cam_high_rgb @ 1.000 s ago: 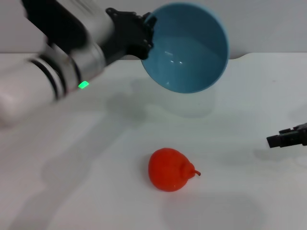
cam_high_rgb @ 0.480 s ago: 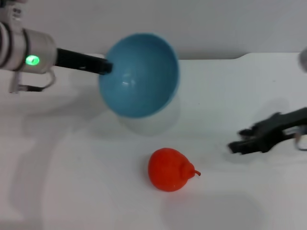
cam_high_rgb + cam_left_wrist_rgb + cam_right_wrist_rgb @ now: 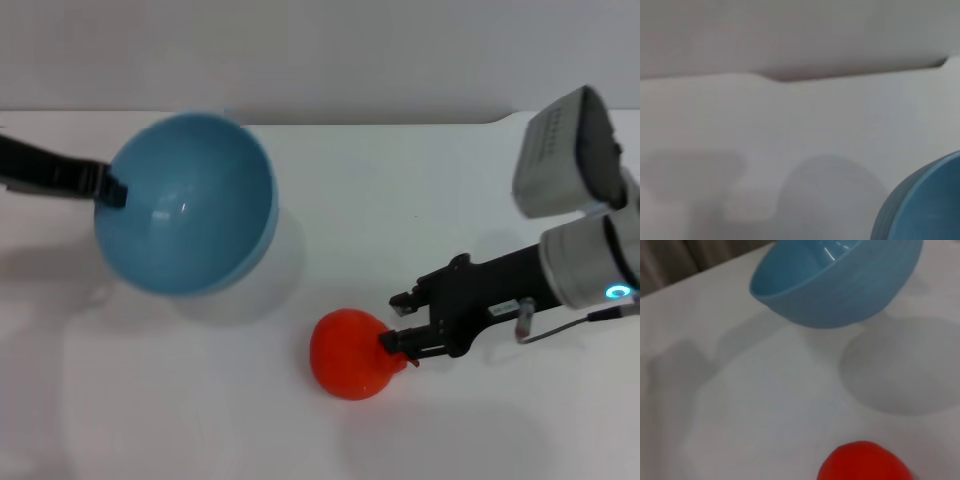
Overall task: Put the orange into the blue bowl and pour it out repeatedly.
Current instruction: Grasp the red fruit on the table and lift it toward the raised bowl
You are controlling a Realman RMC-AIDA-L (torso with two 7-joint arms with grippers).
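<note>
White tabletop [image 3: 200, 400] filled the work area, with a pale wall behind it. Nearest to me, the orange [image 3: 352, 353] lay on the surface, knob end turned toward the robot's right. I had the right gripper [image 3: 402, 322] at that end: its fingers stood spread, one finger tip over the knob and the other above it, not closed on the fruit. The right wrist view showed the orange at the near edge, free on the table.

Farther back and to the left, the blue bowl [image 3: 186, 203] was held off the table by the left gripper [image 3: 112, 188], pinched on its rim. The bowl was tilted, mouth facing the front, and empty; its shadow lay on the table beneath it.

I judged the step in hand to be the re-grasp of the orange after a pour. The next move called for advancing the right gripper until both fingers bracketed the fruit's knob, then closing. The bowl needed levelling before loading.
</note>
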